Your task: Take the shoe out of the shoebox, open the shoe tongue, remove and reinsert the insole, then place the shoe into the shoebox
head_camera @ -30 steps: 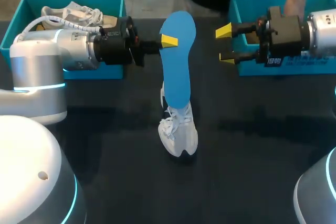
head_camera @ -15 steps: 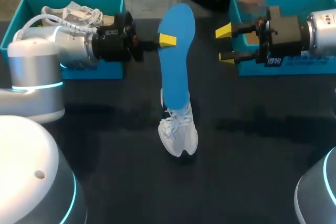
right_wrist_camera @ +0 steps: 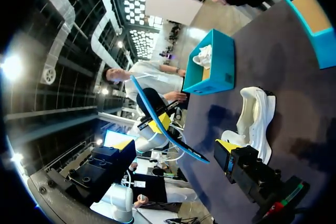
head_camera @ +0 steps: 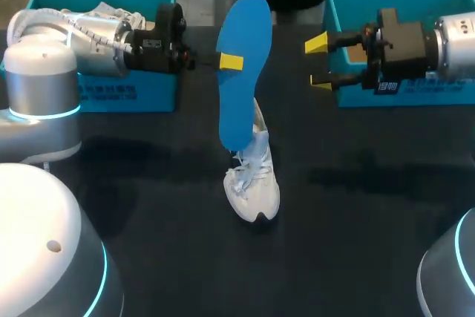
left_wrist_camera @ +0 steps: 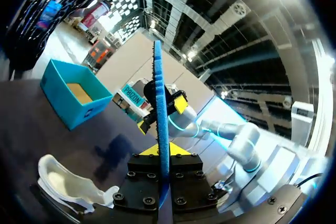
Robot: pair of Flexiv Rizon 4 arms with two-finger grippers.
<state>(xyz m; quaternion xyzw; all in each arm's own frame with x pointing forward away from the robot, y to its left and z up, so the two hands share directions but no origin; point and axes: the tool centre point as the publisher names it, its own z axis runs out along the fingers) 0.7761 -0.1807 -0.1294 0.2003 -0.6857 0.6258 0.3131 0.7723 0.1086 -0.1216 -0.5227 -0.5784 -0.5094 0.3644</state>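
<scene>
Insole (head_camera: 241,72) hangs upright in the left claw (head_camera: 230,61), pinched near its middle. Its lower end is just over the white shoe (head_camera: 254,183), which lies mid-surface (head_camera: 356,206); I cannot tell if they touch. The right claw (head_camera: 319,63) stands wide and empty near the far right corner. To reinsert well, I would slide the lower end toe-ward first, with the right claw steadying the shoe.

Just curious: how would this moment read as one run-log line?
left gripper: holds insole | right gripper: open | shoe: on table

Gripper (left_wrist_camera: 161,153) clamping blue insole (left_wrist_camera: 159,98), shoe (left_wrist_camera: 65,182) beside
</scene>
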